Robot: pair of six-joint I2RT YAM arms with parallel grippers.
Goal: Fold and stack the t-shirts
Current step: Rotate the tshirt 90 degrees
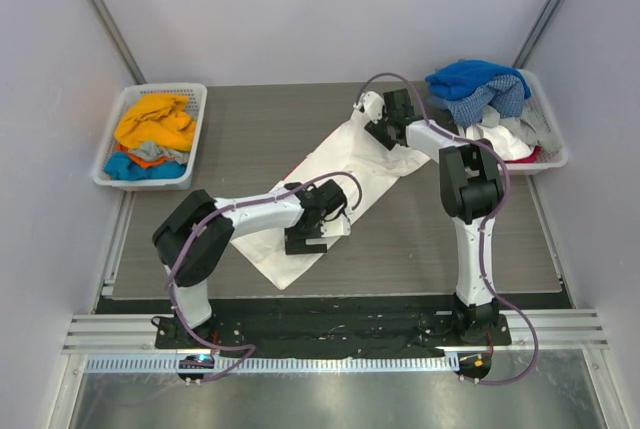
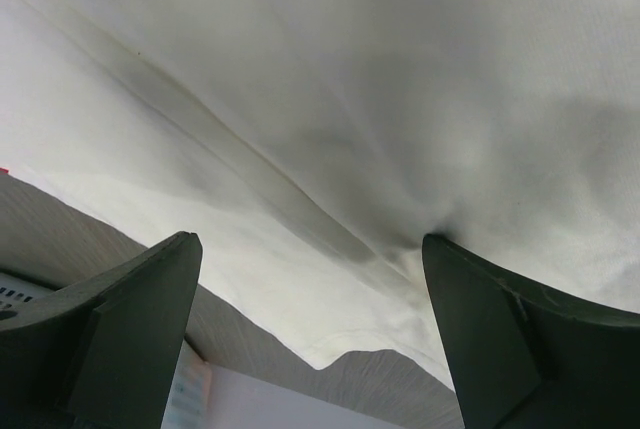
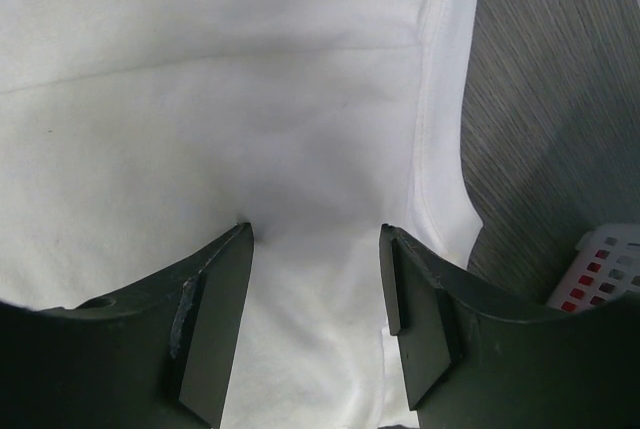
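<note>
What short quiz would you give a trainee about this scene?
1. True or false: the white t-shirt lies inside a basket.
2. Which one holds the orange shirt: A, the left basket, or B, the right basket?
3. Fill in: on the white t-shirt, the left gripper and the right gripper both have their jaws ____.

Key: 1 false, it is spread out on the table; 2 A; 3 open.
</note>
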